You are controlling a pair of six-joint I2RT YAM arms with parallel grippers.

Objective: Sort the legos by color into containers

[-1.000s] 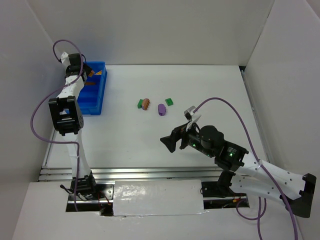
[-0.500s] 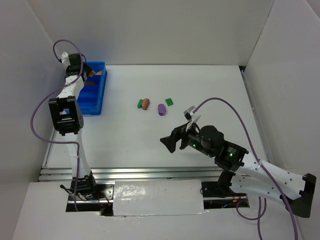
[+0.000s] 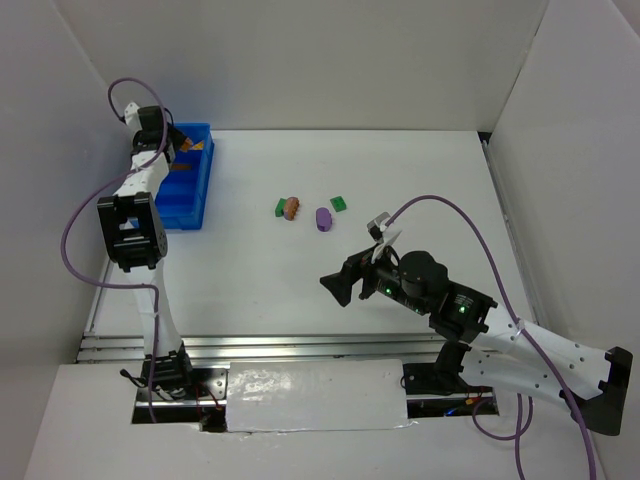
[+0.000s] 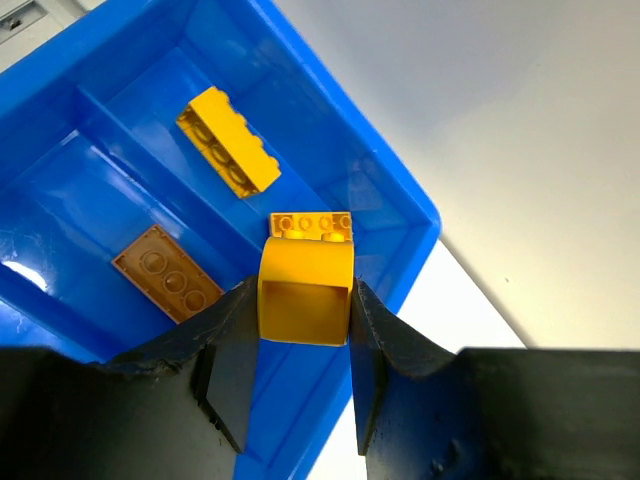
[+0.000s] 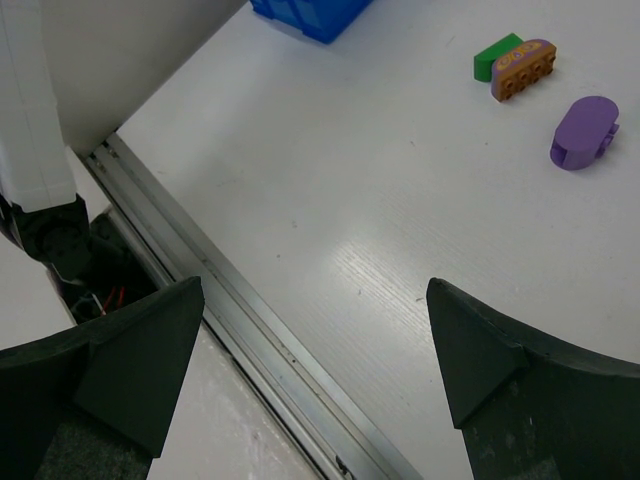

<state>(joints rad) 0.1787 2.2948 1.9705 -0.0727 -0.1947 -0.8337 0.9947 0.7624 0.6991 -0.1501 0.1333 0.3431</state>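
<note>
My left gripper [image 4: 303,300] is shut on an orange-yellow block [image 4: 305,285] and holds it above the blue bin [image 4: 400,190], near its far end in the top view [image 3: 172,140]. In the bin lie two other orange-yellow blocks [image 4: 228,152] and a brown flat plate [image 4: 167,272]. On the table lie a green block [image 3: 280,207] touching a pinkish-brown lump [image 3: 291,206], a purple oval [image 3: 323,218] and a second green block [image 3: 339,203]. My right gripper [image 3: 340,285] is open and empty, above the table nearer than these pieces [image 5: 312,300].
The bin [image 3: 190,195] stands at the table's far left, next to the left wall. White walls close in the left, back and right. A metal rail [image 5: 250,310] runs along the near table edge under my right gripper.
My left wrist has shifted slightly over the bin's far end, with the block still held. The right arm and the loose pieces have not moved.
</note>
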